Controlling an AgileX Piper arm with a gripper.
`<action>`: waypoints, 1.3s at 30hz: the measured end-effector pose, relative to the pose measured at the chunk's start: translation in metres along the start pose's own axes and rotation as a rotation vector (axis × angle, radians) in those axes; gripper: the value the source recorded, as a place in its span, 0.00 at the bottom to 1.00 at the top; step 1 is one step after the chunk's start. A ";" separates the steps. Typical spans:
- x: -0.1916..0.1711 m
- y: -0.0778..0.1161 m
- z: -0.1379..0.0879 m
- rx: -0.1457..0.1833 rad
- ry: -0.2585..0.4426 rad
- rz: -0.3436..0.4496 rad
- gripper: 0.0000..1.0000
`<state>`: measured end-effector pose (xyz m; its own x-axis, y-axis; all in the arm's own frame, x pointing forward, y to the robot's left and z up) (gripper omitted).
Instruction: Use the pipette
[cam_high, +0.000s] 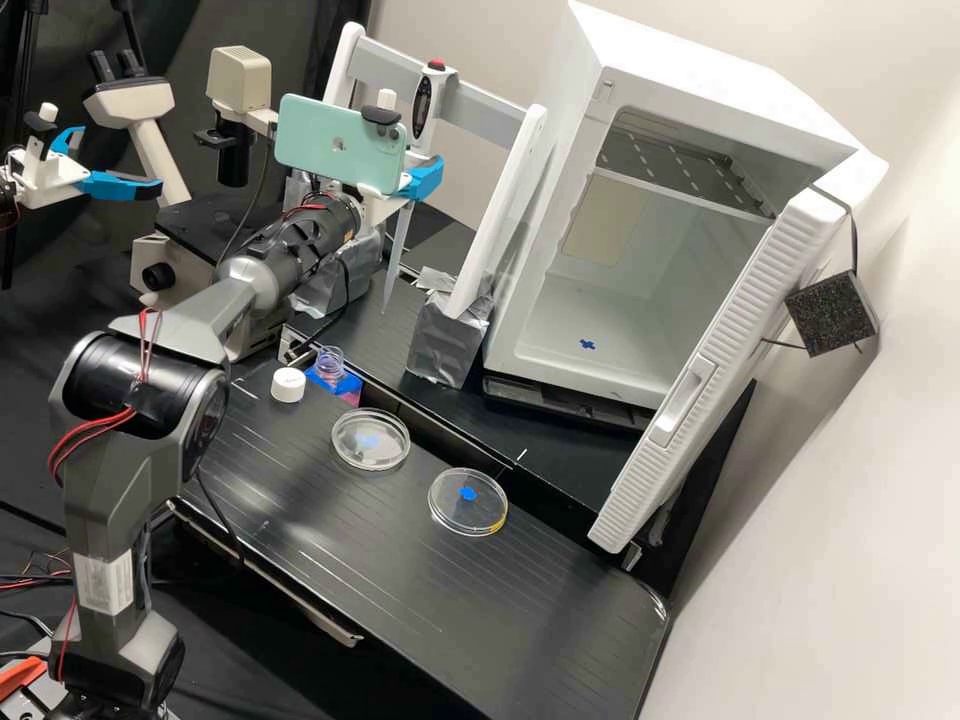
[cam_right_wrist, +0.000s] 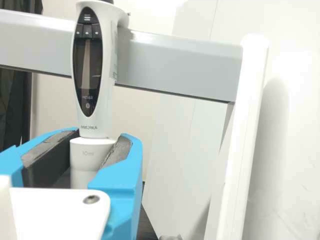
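Pipette (cam_high: 424, 98): upright at the crossbar of the white rack (cam_high: 506, 205), display and red button up top, long clear tip (cam_high: 394, 262) pointing down.

Around it, big to small: black counter (cam_high: 345, 560); white cabinet (cam_high: 550, 165), right of rack, door (cam_high: 725, 360) wide open; microscope (cam_high: 128, 103), behind to the left; mint phone (cam_high: 335, 140) at the arm's wrist, blocking part of the high view; two petri dishes (cam_high: 371, 439) (cam_high: 468, 501), apart; white cap (cam_high: 288, 385), near the left dish.

Edges: rack's right post stands just beside the cabinet, tight there. Tip sits between the posts. Dishes lie near the counter's back edge, door's low end close to its far right corner.

Arm (cam_high: 140, 400): up from near left, elbow bent, forearm angled out to the rack. Gripper (cam_high: 425, 165) level; jaws pinching the pipette's white collar from both sides, below the display.
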<state>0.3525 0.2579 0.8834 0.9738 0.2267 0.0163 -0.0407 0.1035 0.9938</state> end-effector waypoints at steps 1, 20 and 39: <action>0.000 0.001 -0.001 0.003 0.001 0.000 0.00; -0.005 0.025 -0.012 0.071 0.034 0.026 0.00; -0.074 0.028 0.019 0.280 0.064 0.110 0.00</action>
<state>0.2836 0.2258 0.9117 0.9504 0.2835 0.1277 -0.0735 -0.1943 0.9782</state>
